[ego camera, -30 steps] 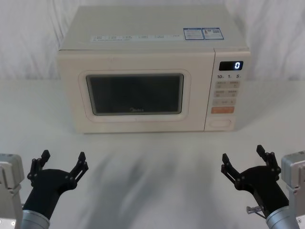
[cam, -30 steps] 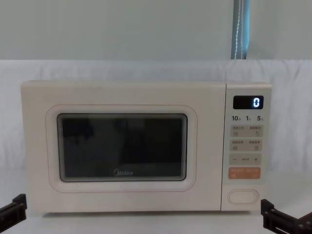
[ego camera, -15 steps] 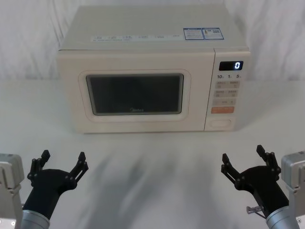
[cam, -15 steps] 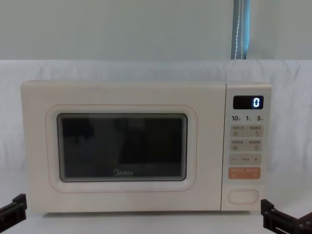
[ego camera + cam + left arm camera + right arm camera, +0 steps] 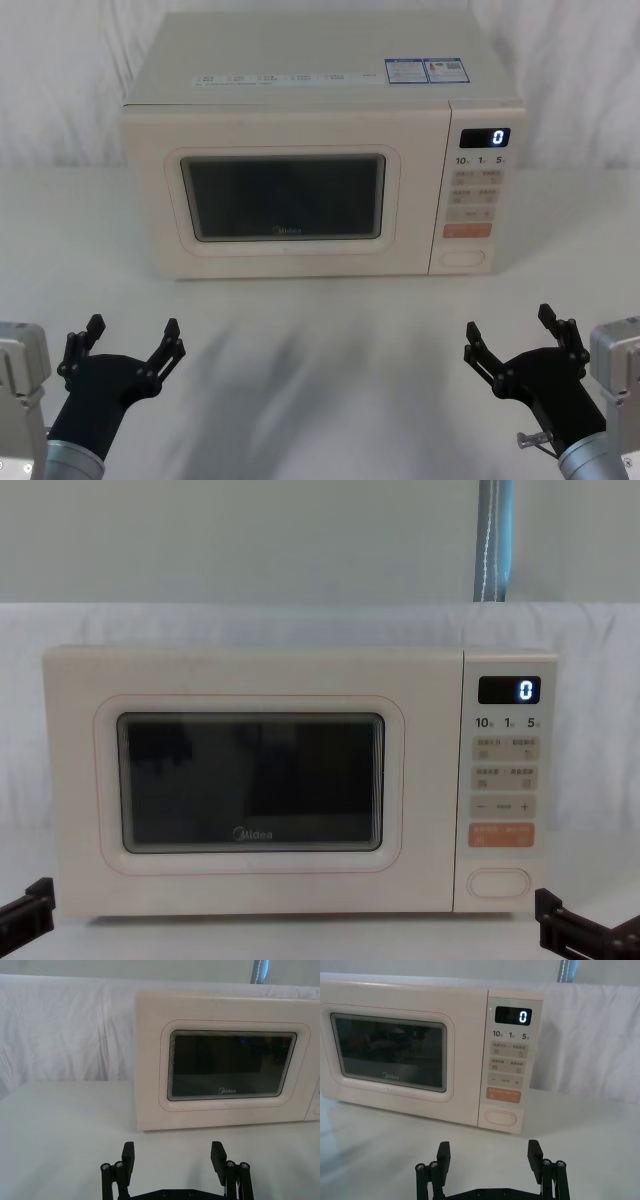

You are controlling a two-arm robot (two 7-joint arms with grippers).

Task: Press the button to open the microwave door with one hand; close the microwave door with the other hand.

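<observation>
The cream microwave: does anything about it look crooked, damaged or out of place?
Nothing stands out. The cream boxy microwave sits squarely on the white table, its windowed door shut flush, display reading 0.

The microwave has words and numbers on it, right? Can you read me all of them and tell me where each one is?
"Midea": on the microwave door, at the bottom of its dark window.
"0": on the black display atop the control panel.
"10", "1", "5": in a row just below that display.
"+": on the small key above the orange button.
Print on the other keys, the orange button and the top stickers: too small to read.
</observation>
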